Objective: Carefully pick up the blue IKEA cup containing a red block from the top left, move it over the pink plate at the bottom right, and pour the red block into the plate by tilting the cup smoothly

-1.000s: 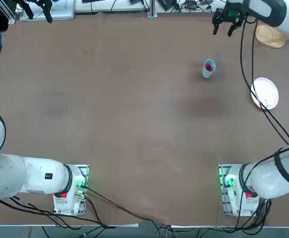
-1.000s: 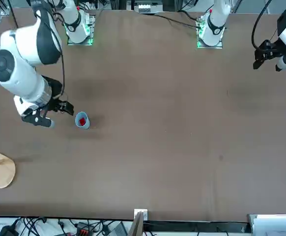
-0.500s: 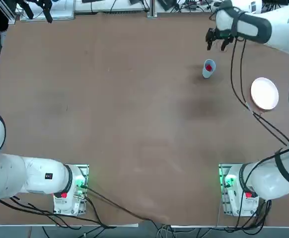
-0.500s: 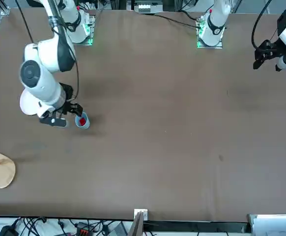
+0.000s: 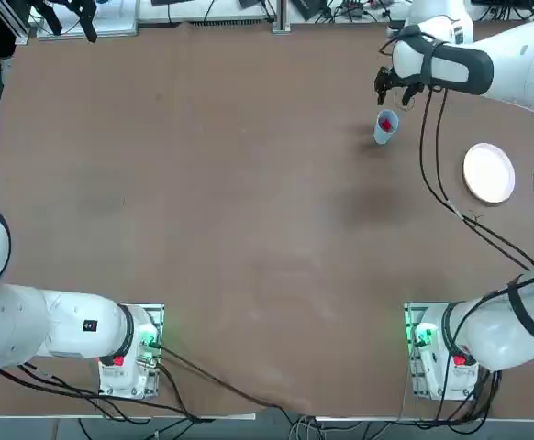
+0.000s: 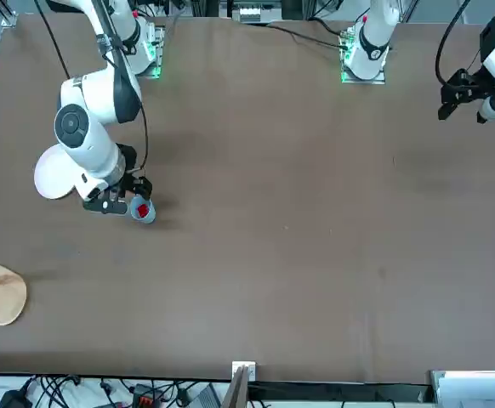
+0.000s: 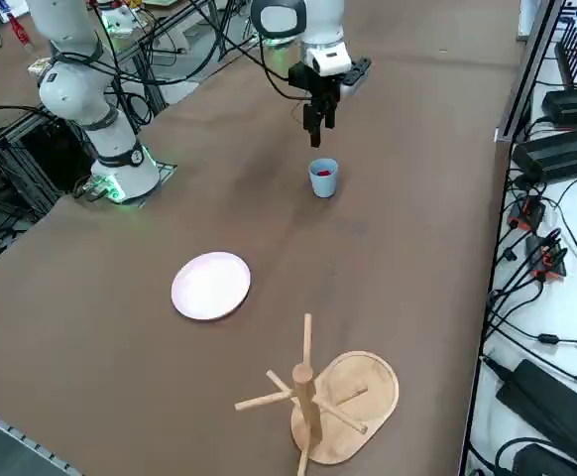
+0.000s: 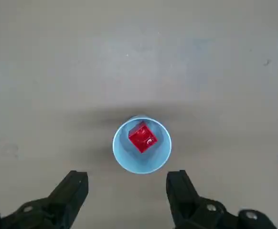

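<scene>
Just beyond the blue IKEA cup [image 8: 142, 145], we had lowered our right claw [image 8: 127, 191], open, empty; red block [image 8: 142, 138] inside; grasp next.

Right arm reaching far out, pincer [image 8: 127, 188] pointing down, fingers [image 8: 72, 191] spread wide, empty
</scene>
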Tool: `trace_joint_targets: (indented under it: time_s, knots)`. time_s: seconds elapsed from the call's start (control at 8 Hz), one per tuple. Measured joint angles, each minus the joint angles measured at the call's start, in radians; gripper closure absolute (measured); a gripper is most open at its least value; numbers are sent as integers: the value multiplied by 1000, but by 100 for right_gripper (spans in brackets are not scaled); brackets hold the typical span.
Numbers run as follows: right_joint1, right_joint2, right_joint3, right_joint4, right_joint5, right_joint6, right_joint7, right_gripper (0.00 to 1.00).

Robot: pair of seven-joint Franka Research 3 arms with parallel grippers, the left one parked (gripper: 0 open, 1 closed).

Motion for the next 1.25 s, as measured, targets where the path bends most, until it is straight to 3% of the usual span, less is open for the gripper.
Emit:
trace_joint_targets:
  time_s: [1.25]
  knots:
    - [44, 88, 0, -44, 0, 172, 39, 0]
